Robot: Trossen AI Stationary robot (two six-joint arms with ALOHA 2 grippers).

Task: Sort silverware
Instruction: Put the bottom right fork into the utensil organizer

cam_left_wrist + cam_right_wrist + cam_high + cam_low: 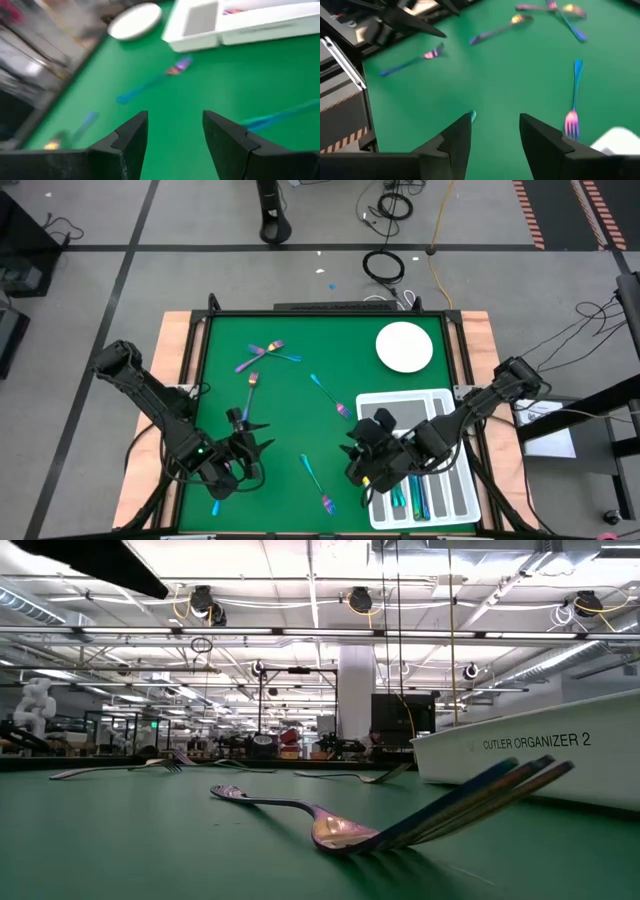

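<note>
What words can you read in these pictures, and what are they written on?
"CUTLER ORGANIZER 2" – printed on the side wall of the white tray, seen in the low view.
Nothing else can be read in any view.

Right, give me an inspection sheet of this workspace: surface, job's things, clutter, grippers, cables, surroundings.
Surface: green mat on a wood-edged table.
Job's things: loose silverware scattered over the mat; a few pieces already lie in the white organizer tray; one fork lies near the tray.
Clutter: round white plate, bare.
Grippers: left gripper open, empty, well above the mat's near left; right gripper open, empty, beside the tray.
Cables: coiled cables on the floor behind the table.
Surroundings: open lab hall; no person seen.
</note>
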